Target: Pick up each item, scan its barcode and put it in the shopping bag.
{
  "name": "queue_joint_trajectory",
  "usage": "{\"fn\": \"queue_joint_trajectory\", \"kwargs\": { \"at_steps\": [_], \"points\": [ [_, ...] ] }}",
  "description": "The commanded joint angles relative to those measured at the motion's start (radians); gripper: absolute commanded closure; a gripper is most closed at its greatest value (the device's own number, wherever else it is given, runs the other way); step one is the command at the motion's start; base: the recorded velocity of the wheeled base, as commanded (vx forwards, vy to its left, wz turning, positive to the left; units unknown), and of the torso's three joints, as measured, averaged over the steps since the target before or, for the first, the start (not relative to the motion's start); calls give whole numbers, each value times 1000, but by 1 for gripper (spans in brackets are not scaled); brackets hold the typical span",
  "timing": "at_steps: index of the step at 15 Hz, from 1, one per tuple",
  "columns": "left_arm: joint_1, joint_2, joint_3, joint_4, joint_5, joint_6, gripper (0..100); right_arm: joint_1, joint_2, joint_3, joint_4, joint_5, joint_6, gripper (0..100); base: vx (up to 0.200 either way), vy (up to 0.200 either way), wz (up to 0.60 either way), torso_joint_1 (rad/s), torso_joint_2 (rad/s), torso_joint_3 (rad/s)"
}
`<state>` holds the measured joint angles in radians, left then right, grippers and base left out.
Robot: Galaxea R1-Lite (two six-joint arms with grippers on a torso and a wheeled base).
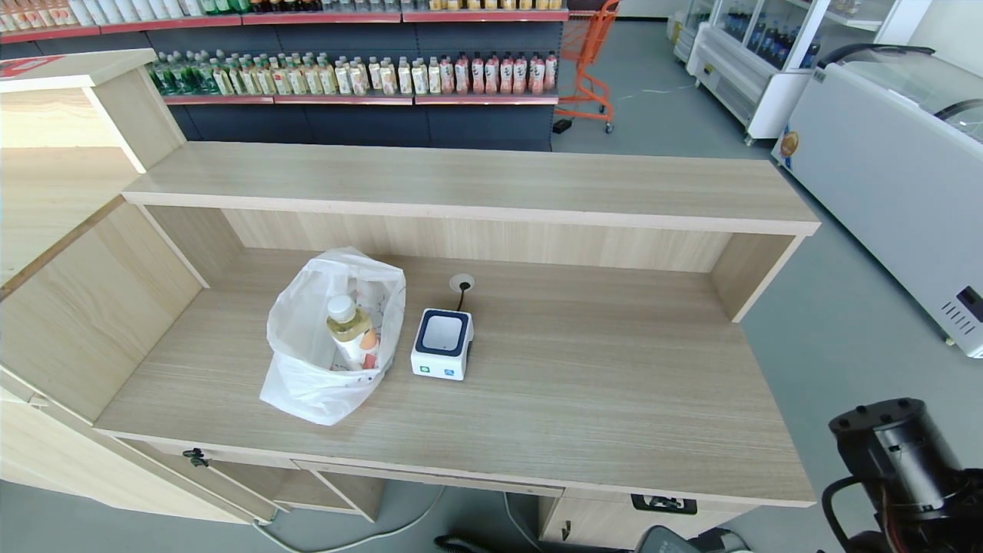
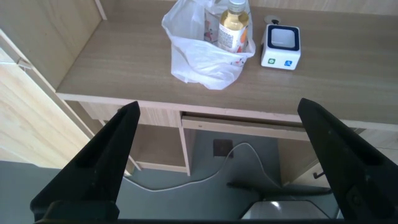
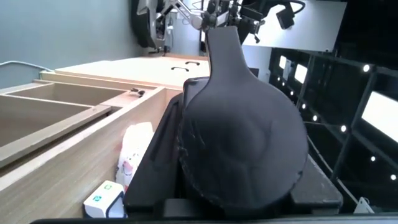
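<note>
Bright, even light covers the worktop, and shadows on it are faint and soft. Its wood glows pale beyond the left end effector, which reads dark against it. Straight edges bow toward the head view's borders. The right end effector stands dark before glaring light panels.

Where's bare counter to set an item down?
Biggest bare patch: counter from the scanner over to the right side panel. Smaller strip between the bag and the left side panel, and along the front edge. Tight: bag and scanner, only a slim gap.
</note>
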<state>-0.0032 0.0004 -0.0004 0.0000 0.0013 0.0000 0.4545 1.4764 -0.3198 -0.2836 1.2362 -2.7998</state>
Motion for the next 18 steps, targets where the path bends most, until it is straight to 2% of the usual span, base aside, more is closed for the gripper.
{"fn": "queue_joint_trajectory", "kwargs": {
  "at_steps": [1,2,3,4,7,8,9,10,14,15,16,17,18],
  "points": [
    [0,0,-1,0,0,2,0,-2,-14,-15,-8,0,-20,100,0,0,0,0,0,0],
    [0,0,0,0,0,0,0,-3,-31,-24,-12,0,37,100,0,0,0,0,0,0],
    [0,0,-1,0,0,0,0,-48,-70,-28,-25,0,172,100,0,0,0,0,0,0],
    [0,0,0,0,0,0,0,-178,-114,-24,-22,-3,396,100,0,0,0,0,0,0],
    [0,0,0,0,0,0,0,-384,-258,-33,-28,-67,882,100,0,0,0,0,0,0],
    [0,0,-1,0,0,0,0,-422,-281,-31,-26,-73,1010,100,0,0,0,0,0,0],
    [0,0,-1,0,0,0,0,-407,-343,-35,-74,-72,1275,100,0,0,0,0,0,0],
    [0,0,0,0,0,0,0,-412,-349,-35,-95,-72,1343,100,0,0,0,0,0,0],
    [0,0,0,0,0,0,0,-504,-364,-117,-104,-109,2326,100,0,0,0,0,0,0],
    [0,0,-1,0,0,0,0,-531,-363,-139,-104,-112,2453,100,0,0,0,0,0,0],
    [0,0,0,0,0,0,0,-570,-363,-163,-104,-112,2676,100,0,0,0,0,0,0],
    [0,0,-1,0,0,0,0,-611,-334,-199,-127,-155,3002,100,0,0,0,0,0,0],
    [0,0,0,0,0,2,0,-625,-301,-197,-164,-221,3165,100,0,0,0,0,0,0]
  ]
}}
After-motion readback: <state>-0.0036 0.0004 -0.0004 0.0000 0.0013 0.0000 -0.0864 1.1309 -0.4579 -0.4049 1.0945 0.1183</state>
